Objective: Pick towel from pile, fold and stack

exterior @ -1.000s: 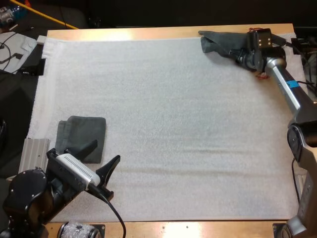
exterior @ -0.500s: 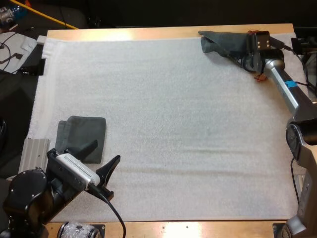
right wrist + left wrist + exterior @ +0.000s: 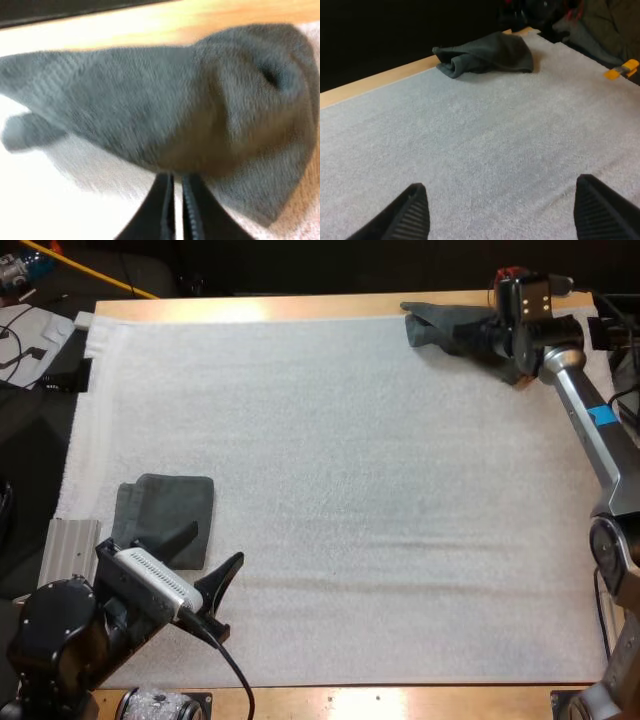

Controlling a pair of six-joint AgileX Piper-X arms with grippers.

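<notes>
Right gripper [image 3: 488,332] at crumpled dark grey-green towel [image 3: 445,325], far right corner of white mat [image 3: 350,490] on wooden table [image 3: 250,308].
Right arm stretched far forward along the mat's right edge, wrist turned left toward the towel; jaws drawn nearly together, hovering over the cloth's near edge. Left gripper [image 3: 214,545] low at the near left corner, angled forward over bare mat, jaws wide and holding nothing. Folded dark grey-green towel [image 3: 170,515] lies flat just beside it.

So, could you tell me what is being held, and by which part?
Nothing is being held; the right gripper is over the crumpled towel's edge, and the left gripper is empty too.
</notes>
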